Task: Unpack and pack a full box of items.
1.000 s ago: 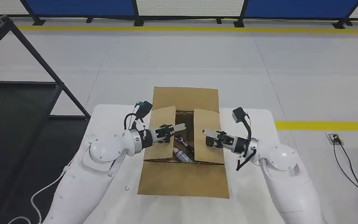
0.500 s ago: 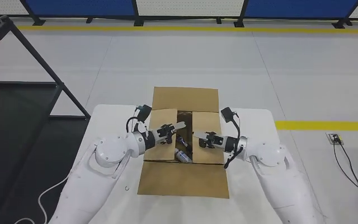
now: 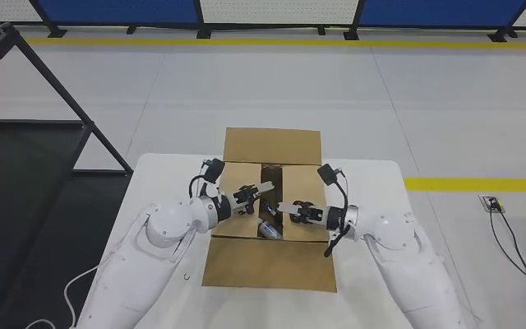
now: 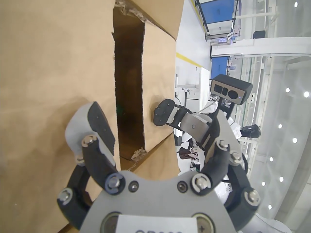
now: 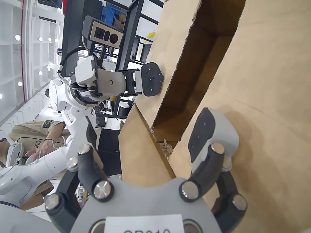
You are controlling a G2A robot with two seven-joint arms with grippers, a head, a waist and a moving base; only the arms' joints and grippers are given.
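White counter [image 3: 370, 177] carries cardboard box [image 3: 271, 144] at centre. Left claw [image 3: 256, 194] & right claw [image 3: 289, 207], both spread, are at box's inner flaps [image 3: 306, 183], either side of opening w/ bottle [image 3: 267, 228] inside.

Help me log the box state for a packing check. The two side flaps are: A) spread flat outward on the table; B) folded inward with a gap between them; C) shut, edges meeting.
B: the box's side flaps fold inward, with a dark gap between their edges showing an item inside.
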